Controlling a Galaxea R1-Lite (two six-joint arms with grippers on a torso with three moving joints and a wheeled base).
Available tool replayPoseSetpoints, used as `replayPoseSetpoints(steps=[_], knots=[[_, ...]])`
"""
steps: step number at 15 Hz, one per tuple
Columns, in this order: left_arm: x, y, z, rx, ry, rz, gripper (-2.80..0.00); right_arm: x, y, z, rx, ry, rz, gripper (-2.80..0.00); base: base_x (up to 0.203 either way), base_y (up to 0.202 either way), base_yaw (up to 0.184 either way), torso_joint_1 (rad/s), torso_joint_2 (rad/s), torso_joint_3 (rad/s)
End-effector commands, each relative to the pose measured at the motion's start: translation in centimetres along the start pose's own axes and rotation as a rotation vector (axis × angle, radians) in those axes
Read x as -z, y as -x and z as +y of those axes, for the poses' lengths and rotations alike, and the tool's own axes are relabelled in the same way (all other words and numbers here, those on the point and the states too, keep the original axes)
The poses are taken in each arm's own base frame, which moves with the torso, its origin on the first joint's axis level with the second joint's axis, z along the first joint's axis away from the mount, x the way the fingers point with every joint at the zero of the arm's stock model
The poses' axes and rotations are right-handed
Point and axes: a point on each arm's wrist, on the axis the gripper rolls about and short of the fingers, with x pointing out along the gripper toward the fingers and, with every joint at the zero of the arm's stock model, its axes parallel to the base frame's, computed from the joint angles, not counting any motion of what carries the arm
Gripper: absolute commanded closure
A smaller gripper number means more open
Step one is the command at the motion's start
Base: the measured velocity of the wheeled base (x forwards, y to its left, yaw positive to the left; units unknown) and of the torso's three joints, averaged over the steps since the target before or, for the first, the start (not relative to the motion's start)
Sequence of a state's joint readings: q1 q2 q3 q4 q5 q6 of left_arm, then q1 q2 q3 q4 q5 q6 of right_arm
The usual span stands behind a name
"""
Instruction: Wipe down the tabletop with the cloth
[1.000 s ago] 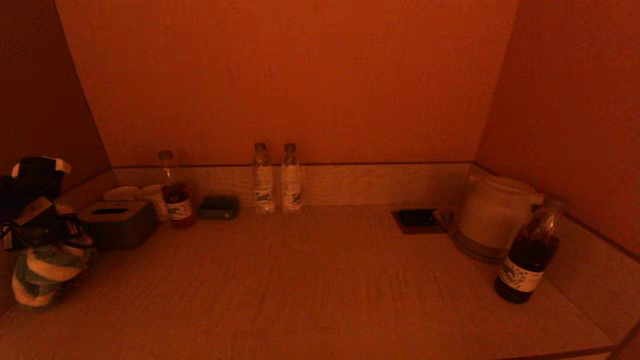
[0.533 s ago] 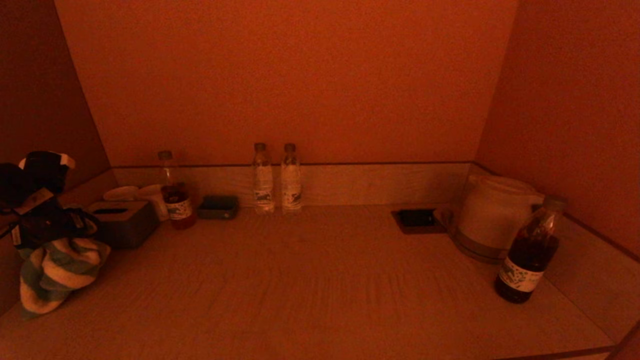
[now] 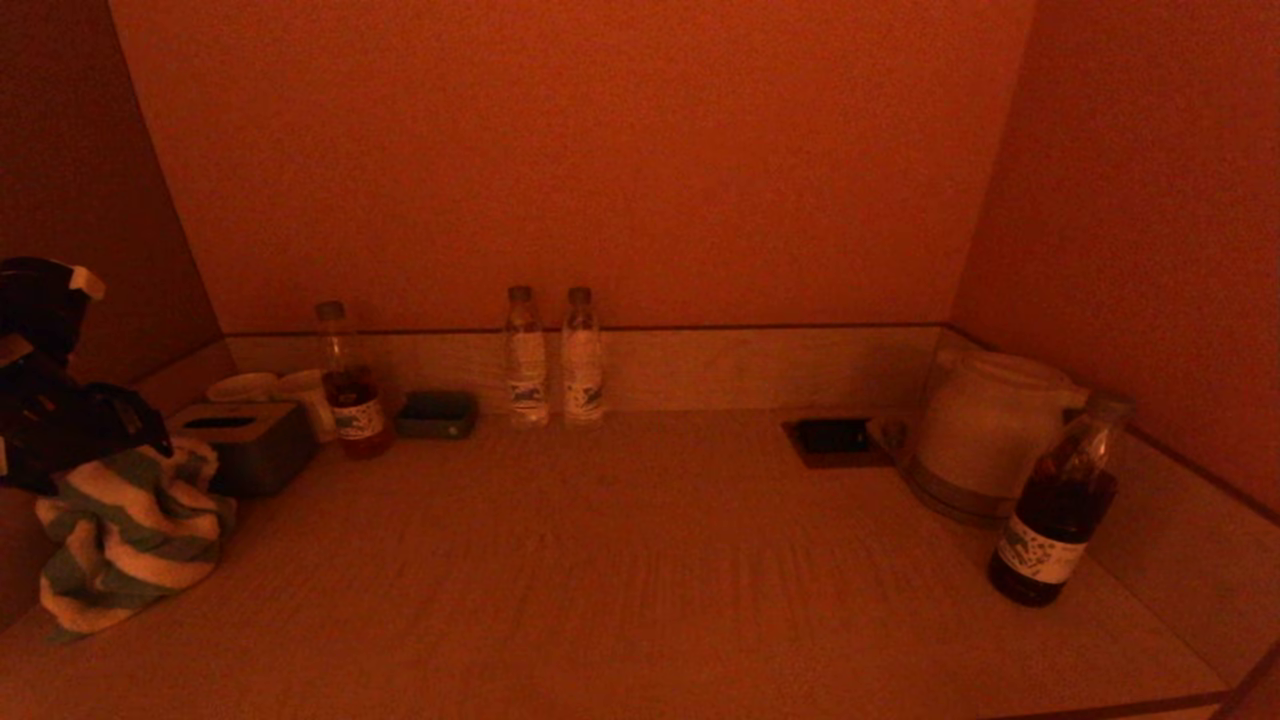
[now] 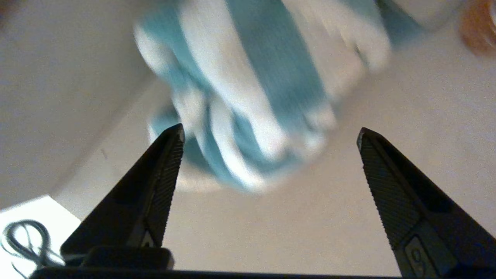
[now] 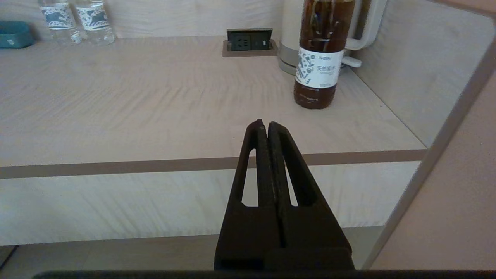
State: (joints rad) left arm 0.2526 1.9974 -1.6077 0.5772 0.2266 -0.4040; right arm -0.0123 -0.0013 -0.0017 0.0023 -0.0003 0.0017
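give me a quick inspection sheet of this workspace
surface: pale wood tabletop, bare in the middle
job's things: striped cloth lying at the tabletop's left edge
clutter: tissue box, two water bottles, dark tea bottle, kettle, socket
grippers: left gripper above the cloth, jaws wide open, holding nothing; right gripper shut, off the front edge
cables: coiled cable below the tabletop
surroundings: walled alcove, three sides

The tabletop (image 3: 640, 560) carries a striped cloth (image 3: 125, 540) at its left edge, two water bottles (image 3: 553, 357) along the back edge, and a kettle (image 3: 985, 430) and tea bottle (image 3: 1058, 500) toward the right edge.
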Motion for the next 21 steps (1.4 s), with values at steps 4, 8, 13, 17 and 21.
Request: replayPoseSetpoints(steps=[4,8,13,17,21], knots=[[0.1,3.6,0.7,0.081,0.022,0.05,-2.8,0.0,0.0,0.0,0.0,0.0,0.002,0.0,0.0,0.0,0.0,0.0,0.0,0.0],[0.5,4.8,1.0,0.151,0.018,0.067,-2.8,0.0,0.0,0.0,0.0,0.0,0.002,0.0,0.0,0.0,0.0,0.0,0.0,0.0],[3.4,16.0,4.4,0.501,-0.061,-0.051,0.0,0.0,0.0,0.0,0.0,0.0,0.002,0.0,0.0,0.0,0.0,0.0,0.0,0.0],[9.0,24.8,8.5,0.787,-0.222,-0.256,0.0,0.0,0.0,0.0,0.0,0.0,0.002,0.0,0.0,0.0,0.0,0.0,0.0,0.0],[15.2,27.5,11.3,1.034,-0.37,-0.455,0.0,0.0,0.0,0.0,0.0,0.0,0.002,0.0,0.0,0.0,0.0,0.0,0.0,0.0]])
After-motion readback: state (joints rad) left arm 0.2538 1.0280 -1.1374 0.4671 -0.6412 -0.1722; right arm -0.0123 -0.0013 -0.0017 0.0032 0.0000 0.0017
